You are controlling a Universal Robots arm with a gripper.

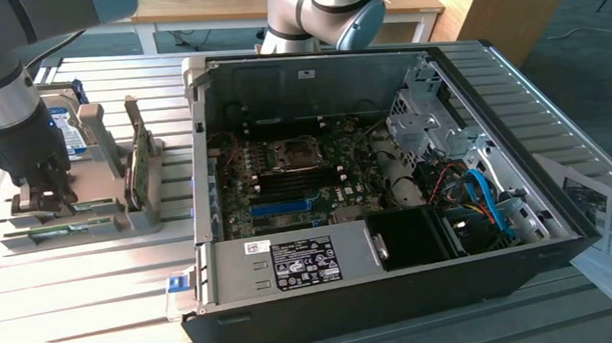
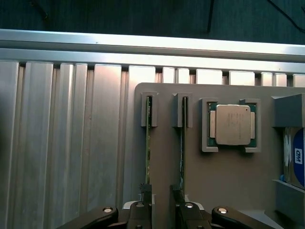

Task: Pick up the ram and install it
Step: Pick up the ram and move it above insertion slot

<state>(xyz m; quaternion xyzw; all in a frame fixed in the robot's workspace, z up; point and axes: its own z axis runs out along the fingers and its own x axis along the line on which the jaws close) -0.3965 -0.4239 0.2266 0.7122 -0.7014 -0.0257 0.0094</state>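
In the exterior view, the arm's gripper (image 1: 44,205) is lowered over a grey parts tray (image 1: 102,174) on the slatted aluminium table (image 1: 100,288), at the exterior view's left. The tray's long, near slots hold ram sticks (image 1: 70,228) set on edge. Farther back, an upright green card (image 1: 136,162) stands between two grey posts. A blue-labelled hard drive (image 1: 64,126) sits at the tray's far end.

Right of the tray lies an open black computer case (image 1: 399,301). Inside it are the motherboard (image 1: 285,185) with its processor socket (image 1: 289,155), and long black and blue slots (image 1: 286,197) just nearer. A labelled power supply (image 1: 290,264) sits along the near wall, and a metal drive cage (image 1: 426,124) is at the far right. Blue cables (image 1: 483,192) run beside a black shroud (image 1: 417,236).

In the wrist view, the tray's flat plate (image 2: 228,186) carries two parallel slots. One ram stick (image 2: 147,143) stands edge-on in one slot and a second ram stick (image 2: 181,148) in the other. A square silver processor (image 2: 232,125) rests in its own recess beside them, and the hard drive (image 2: 296,157) sits at the plate's edge. The gripper (image 2: 161,192) hangs over the sticks' ends with its fingers (image 2: 145,210) spread and nothing pinched. It cannot be told which stick they are set for.
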